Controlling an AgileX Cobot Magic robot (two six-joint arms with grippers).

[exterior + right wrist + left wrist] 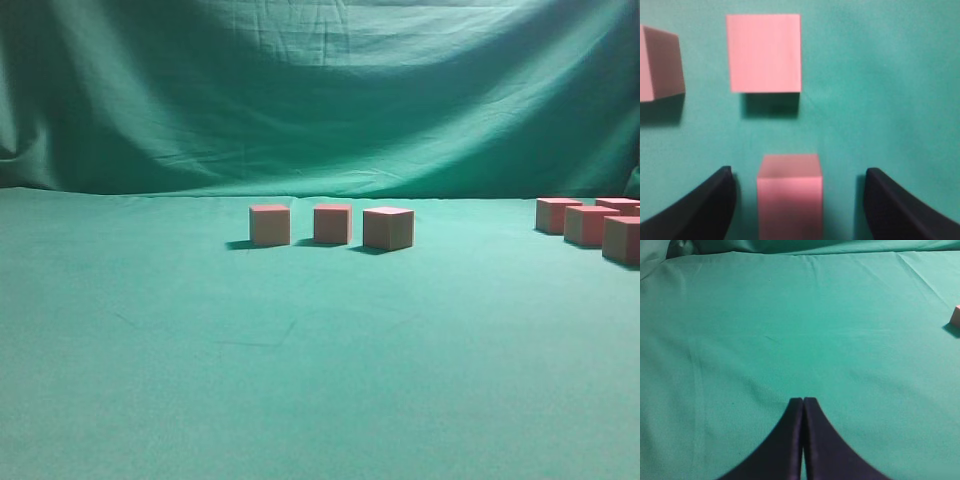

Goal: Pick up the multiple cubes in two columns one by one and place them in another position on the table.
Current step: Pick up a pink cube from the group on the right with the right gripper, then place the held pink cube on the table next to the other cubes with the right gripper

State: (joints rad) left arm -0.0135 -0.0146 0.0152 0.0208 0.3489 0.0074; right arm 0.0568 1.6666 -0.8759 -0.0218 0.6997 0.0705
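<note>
Right wrist view: the right hand (797,200) is spread wide, a cube (789,192) standing between its fingers with a gap either side, its lower part cut off. Beyond it lie a second cube (764,52) and a third (660,62), cropped at left. The left hand (803,407) is clenched above bare tabletop (790,330). Neither arm shows in the exterior view, where three cubes (331,224) line mid-table and four more (590,225) crowd the right edge.

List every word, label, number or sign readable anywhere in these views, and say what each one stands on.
None: no readable text in any view.
The cubes show plain, unmarked faces, including the close one between the right gripper fingers.
The table cloth and the backdrop curtain carry no print.
The left gripper is plain black, with no label visible.
</note>
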